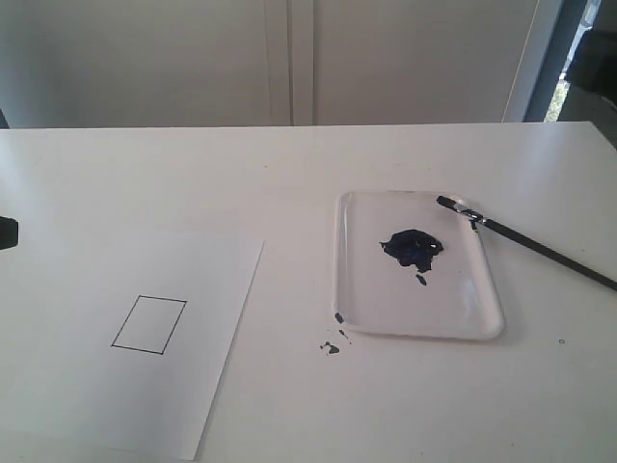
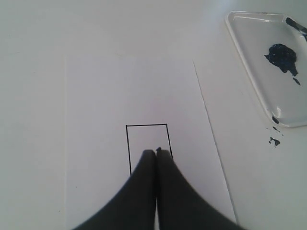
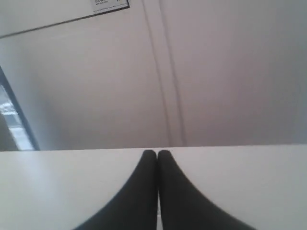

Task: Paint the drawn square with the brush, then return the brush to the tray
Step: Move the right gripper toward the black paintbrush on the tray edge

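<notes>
Found left tool pinched shut, empty, aimed toward thin black-outlined drawn square on white paper sheet, with no paint inside. Found right tool likewise closed on nothing, facing across white counter toward wall.

Located long black-handled paintbrush with silver ferrule, bristle end propped on far right corner of glossy clear plastic tray, handle trailing onto counter.

Judged light, stiff, thin, liable to roll. Recommend pinching mid-handle, clear of rim.

Unable to see handle end, cut off at exterior view's edge. Unable to judge paint on bristles.
</notes>
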Motion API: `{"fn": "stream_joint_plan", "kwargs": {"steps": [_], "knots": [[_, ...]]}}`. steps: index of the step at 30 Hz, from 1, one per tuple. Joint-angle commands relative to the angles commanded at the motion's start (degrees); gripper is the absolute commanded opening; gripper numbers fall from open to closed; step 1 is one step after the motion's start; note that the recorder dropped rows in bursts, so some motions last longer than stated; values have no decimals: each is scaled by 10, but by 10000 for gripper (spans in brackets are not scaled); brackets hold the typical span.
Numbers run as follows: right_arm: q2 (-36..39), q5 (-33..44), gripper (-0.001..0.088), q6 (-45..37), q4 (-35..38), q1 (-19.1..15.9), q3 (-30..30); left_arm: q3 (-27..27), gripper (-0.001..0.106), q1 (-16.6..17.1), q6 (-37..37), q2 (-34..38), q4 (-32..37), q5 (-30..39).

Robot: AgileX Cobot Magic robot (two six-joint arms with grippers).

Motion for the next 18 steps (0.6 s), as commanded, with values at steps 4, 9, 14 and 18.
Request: {"fn": "stream_joint_plan", "kwargs": {"steps": [4, 9, 14, 18], "knots": [[0, 68, 0, -258, 108, 1, 0, 0, 0, 0, 0, 0, 1, 0], [-9, 142, 0, -491, 292, 7, 0, 0, 0, 0, 0, 0, 1, 0], [-40, 253, 0, -419, 339, 9, 0, 0, 0, 0, 0, 0, 1, 0], [-62, 293, 0, -382, 338, 9, 0, 0, 0, 0, 0, 0, 2, 0]]}}
